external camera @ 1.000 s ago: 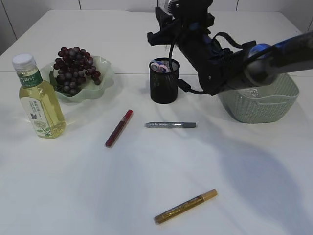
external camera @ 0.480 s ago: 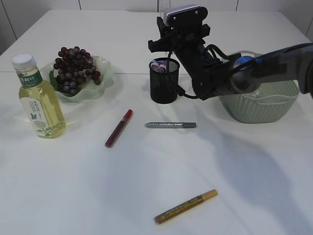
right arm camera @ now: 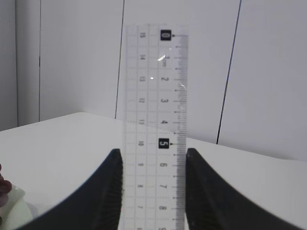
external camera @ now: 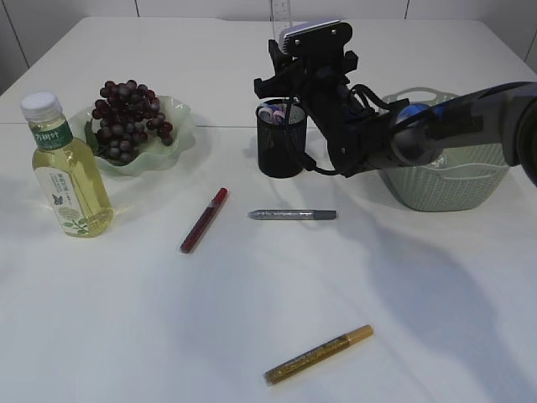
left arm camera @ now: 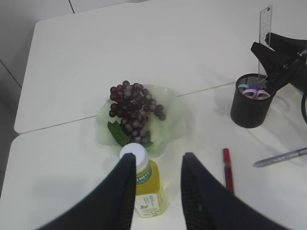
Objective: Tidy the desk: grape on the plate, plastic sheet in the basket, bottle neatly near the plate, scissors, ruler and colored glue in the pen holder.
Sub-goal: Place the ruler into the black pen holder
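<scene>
Swung left over the holder [external camera: 281, 138], the right gripper [right arm camera: 149, 191], clamped on the upright ruler [right arm camera: 154, 124], should lower straight at six o'clock; left gripper [left arm camera: 158, 191] hangs apart.

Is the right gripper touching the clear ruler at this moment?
Touching. In the right wrist view the ruler stands upright with both fingers of the right gripper pressed against its long edges, no gap showing.
</scene>
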You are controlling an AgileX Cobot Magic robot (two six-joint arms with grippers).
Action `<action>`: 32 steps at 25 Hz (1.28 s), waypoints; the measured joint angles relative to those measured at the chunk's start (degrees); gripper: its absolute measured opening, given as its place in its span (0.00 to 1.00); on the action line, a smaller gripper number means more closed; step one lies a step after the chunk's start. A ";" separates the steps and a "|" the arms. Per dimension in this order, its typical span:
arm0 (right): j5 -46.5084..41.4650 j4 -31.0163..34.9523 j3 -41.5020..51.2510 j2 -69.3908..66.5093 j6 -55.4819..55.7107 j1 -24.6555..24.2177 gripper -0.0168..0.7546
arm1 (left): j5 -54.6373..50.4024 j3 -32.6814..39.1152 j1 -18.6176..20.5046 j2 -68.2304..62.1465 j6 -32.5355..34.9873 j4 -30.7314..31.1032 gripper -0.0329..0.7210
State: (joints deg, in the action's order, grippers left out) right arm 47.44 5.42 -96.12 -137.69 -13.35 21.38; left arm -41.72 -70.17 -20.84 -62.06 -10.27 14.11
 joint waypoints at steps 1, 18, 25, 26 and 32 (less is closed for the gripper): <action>-0.35 0.00 -0.14 0.00 0.00 0.00 0.42 | 0.13 0.00 0.00 -0.05 0.00 0.00 0.36; -3.70 0.00 -5.38 -4.05 0.00 0.00 0.42 | 1.81 0.00 0.00 -0.14 0.00 0.13 0.36; -4.93 0.00 -5.91 -4.67 0.00 0.00 0.42 | 1.97 0.00 0.00 -0.14 0.00 0.81 0.36; -5.01 0.00 -5.91 -4.67 0.00 0.00 0.42 | 2.06 0.00 0.00 -0.14 0.00 0.85 0.36; -5.28 0.00 -5.91 -4.67 0.00 0.00 0.42 | 2.19 0.00 0.00 -0.14 0.00 0.95 0.36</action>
State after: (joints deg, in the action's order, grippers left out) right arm 42.15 5.42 -102.03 -142.36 -13.35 21.38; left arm -39.52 -70.17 -20.84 -62.20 -10.27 15.05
